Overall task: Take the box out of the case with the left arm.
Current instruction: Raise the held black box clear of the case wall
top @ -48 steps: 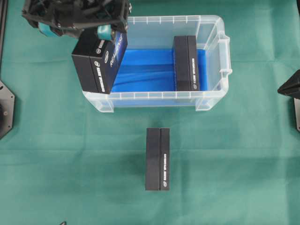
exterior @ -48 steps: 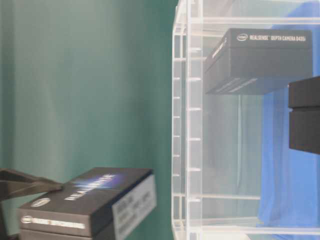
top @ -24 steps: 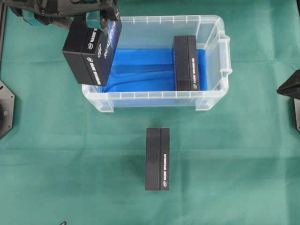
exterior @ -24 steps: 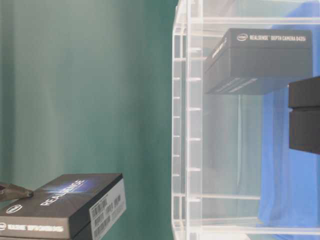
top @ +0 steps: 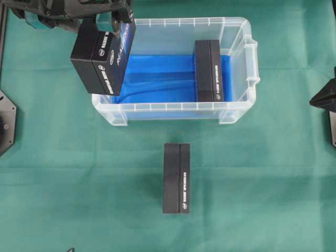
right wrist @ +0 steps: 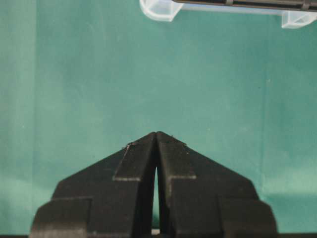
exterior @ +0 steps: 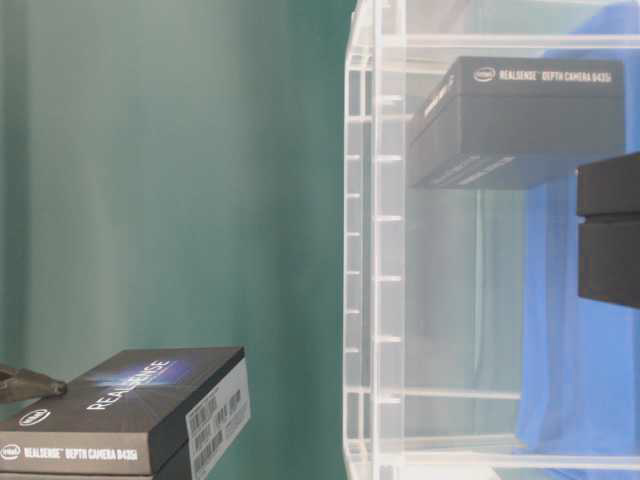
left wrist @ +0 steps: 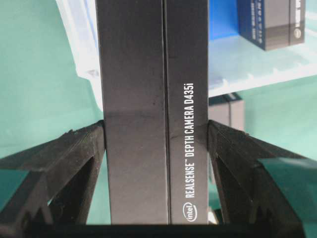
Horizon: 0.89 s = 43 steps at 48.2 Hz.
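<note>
While the left gripper (top: 73, 13) clamps a black box (top: 102, 55) between its two fingers at the upper left, that box hangs tilted over the left rim of the case (top: 239, 107), partly outside it. Farther right, a second black box (top: 208, 71) stands on the blue lining inside, and a third box (top: 176, 177) lies on the green cloth (top: 273, 173) in front. Right gripper (right wrist: 156, 136): fingers pressed together, empty.

3 black boxes: 1 held aloft (top: 103, 55), 1 inside the case (top: 209, 71), 1 on the cloth (top: 176, 177); 1 clear case (top: 251, 58); 2 grippers, left (top: 73, 13) and right (right wrist: 156, 144).
</note>
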{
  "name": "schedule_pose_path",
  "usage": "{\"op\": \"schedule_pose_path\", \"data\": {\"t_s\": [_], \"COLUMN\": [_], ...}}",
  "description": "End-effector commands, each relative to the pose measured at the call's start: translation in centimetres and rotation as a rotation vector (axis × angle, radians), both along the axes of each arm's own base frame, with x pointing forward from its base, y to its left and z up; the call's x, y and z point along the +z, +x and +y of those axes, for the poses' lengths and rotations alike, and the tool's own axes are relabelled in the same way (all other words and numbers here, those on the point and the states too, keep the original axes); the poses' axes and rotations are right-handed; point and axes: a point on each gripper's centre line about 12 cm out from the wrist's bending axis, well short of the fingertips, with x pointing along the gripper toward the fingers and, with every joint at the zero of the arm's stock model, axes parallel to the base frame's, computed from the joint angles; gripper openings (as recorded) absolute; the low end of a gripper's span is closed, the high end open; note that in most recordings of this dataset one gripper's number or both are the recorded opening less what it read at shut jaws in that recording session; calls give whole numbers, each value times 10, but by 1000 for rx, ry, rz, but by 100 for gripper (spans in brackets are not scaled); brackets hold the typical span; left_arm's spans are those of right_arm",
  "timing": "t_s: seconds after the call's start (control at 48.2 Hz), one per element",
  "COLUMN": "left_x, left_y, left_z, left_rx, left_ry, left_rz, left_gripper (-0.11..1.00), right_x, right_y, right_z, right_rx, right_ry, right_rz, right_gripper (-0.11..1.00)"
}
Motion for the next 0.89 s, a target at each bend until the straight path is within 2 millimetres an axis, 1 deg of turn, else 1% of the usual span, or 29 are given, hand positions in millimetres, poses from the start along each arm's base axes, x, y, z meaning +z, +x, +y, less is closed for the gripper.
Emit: {"op": "schedule_pose_path", "data": {"t_s": [0.0, 0.207, 0.871], "left_x": [14, 14, 14], "left_y": [-5, -5, -5], "left_z": [0, 0, 0], "left_rx": [5, 5, 3], "left_ry": [14, 14, 15], "left_rz": [-46, -46, -47], "left_gripper": [62, 62, 62], "right_x": [8, 8, 9], "right_y": [2, 0, 0], "right_z": [0, 0, 0], "right_rx": [-5, -6, -7], "right_ry": [2, 0, 2], "right_rz": [-13, 9, 6], "right_gripper": [2, 2, 2]}}
